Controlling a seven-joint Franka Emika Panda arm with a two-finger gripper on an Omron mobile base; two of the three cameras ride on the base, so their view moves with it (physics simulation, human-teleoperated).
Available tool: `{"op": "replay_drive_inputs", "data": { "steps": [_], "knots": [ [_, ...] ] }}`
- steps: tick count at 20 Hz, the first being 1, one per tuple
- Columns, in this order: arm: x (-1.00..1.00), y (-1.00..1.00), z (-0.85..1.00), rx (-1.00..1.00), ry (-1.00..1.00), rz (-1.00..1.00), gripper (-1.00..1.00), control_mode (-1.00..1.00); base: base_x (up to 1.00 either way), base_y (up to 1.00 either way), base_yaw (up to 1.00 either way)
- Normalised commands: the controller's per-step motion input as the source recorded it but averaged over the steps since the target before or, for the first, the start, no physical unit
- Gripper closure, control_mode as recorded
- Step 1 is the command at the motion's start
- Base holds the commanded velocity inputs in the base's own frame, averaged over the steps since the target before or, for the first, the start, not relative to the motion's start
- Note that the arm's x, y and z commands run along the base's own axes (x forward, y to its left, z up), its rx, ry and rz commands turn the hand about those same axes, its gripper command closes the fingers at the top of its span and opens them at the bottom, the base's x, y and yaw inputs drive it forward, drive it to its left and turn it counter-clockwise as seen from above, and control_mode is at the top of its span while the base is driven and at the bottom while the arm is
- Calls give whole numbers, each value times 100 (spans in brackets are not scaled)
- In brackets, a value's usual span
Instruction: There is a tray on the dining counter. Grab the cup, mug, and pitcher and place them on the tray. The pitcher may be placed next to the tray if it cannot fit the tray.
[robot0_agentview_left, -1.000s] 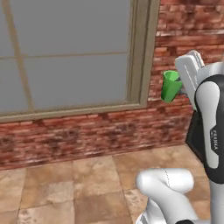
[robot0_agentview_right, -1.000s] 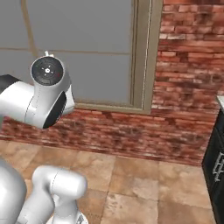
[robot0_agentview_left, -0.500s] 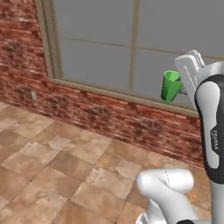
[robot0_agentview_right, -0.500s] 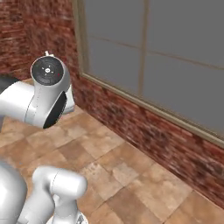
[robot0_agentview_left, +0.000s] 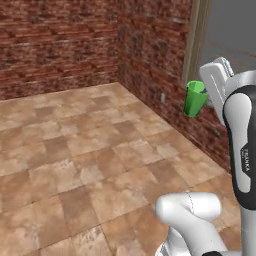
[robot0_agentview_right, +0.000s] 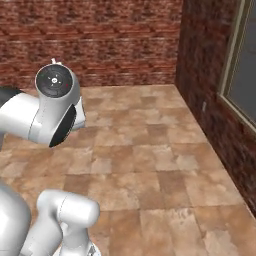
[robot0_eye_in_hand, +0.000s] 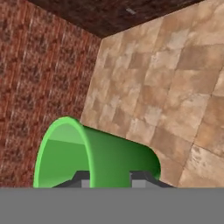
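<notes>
Brick walls and a tiled floor (robot0_agentview_left: 85, 150) surround the robot; a window frame (robot0_agentview_left: 197, 35) stands at 1 o'clock in the left base view. No surface and no tray in sight from this position.

Cup (robot0_agentview_left: 194, 99): held high off the floor at 2 o'clock in the left base view, rim up, tilted slightly. In the hand view the cup (robot0_eye_in_hand: 94, 157) lies across the bottom of the frame, its open mouth toward 9 o'clock, empty inside.

Gripper (robot0_eye_in_hand: 107, 178): fingers (robot0_eye_in_hand: 82, 178) narrow, pinched on the cup wall near its rim, one dark tip showing either side of the green wall.

Step, as judged: carrying the cup toward the tray, with the placing not yet done. Mug and pitcher not yet on the tray as far as these views can say.

Risks:
- Tapered, smooth wall. A grip near the rim could let the cup slide out during a sharp turn or stop.
- Cup rides beside the brick wall at 3 o'clock; a wide swing could knock it against brick or window frame and twist it in the fingers.
- Tilt in the grip may carry over to the set-down, so the cup could land on its edge and tip.
</notes>
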Motion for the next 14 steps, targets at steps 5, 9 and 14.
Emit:
{"op": "replay_drive_inputs", "data": {
  "steps": [5, 9, 14],
  "knots": [
    [0, 0, 0, 0, 0, 0, 100, 100, -2, 0, 100],
    [0, 0, 0, 0, 0, 0, 100, 100, 0, 0, 100],
    [0, 0, 0, 0, 0, 0, 100, 100, 3, 0, 96]
  ]
}}
